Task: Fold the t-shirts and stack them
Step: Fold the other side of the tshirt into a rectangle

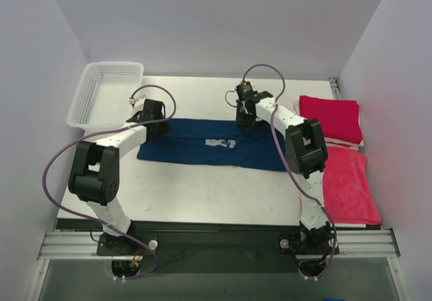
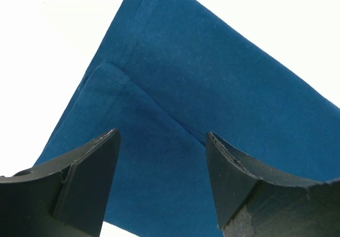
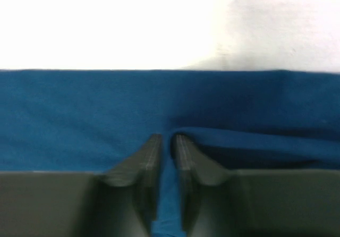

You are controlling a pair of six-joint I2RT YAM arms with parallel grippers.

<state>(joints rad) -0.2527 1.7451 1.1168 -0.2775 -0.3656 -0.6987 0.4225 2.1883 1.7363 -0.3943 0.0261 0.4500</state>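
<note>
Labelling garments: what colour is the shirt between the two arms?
The shirt is navy blue with a small pale print; best in the top external view.

1. A white basket (image 1: 82, 98) sits in the far left corner. Its sides are full of little holes (like a net). It is shaped like a box with an open top, and it gets wider toward the rim.
2. The basket stands on a flat white table (image 1: 202, 193). The two wrist views show the same plain white top.
3. Pale walls (image 1: 216, 24) stand behind the table and on both sides (they look a bit purple).
4. A silver metal rail (image 1: 67, 243) runs along the near edge of the table, with a dark strip just behind it.
</note>
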